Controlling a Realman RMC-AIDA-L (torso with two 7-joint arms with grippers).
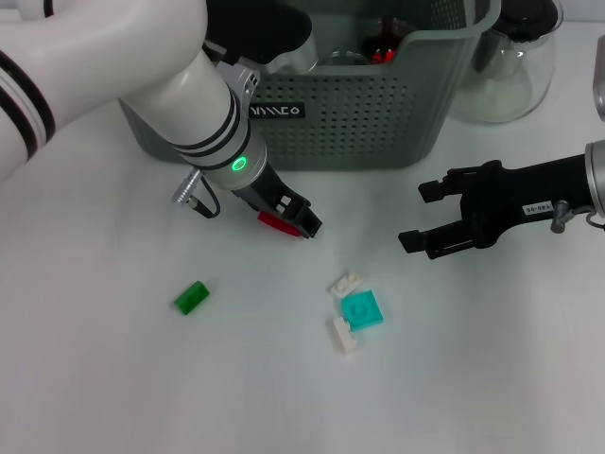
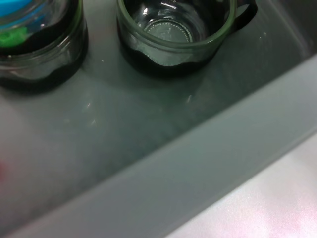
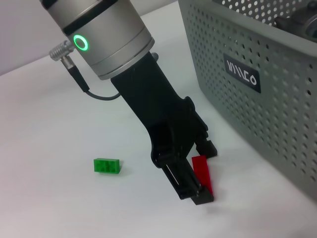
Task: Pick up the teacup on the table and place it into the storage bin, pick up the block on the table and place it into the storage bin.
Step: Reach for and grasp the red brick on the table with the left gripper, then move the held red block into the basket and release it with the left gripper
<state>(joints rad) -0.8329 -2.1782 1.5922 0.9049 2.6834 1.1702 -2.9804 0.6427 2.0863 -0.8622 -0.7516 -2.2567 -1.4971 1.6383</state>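
Storage bin (image 1: 378, 113), one, grey-green perforated, at far side of table (image 1: 113, 378), black label facing robot; left wrist view shows its floor with two glass cups inside, one empty teacup (image 2: 168, 29), one holding blue and green bits (image 2: 29, 29). Glass carafe (image 1: 506, 66), one, just right of bin. Two arms: left gripper (image 1: 301, 225) down at table just in front of bin, fingers closed around a flat red block (image 3: 202, 171), block tilted on edge between fingertips, low end touching table. Right gripper (image 1: 425, 216) hovers off to the right of centre, released, jaws wide apart, nothing held. Loose blocks on table: one green (image 1: 192, 298) left of centre, one teal square (image 1: 362, 309) with two small white pieces (image 1: 344, 283) touching it, one above, one below
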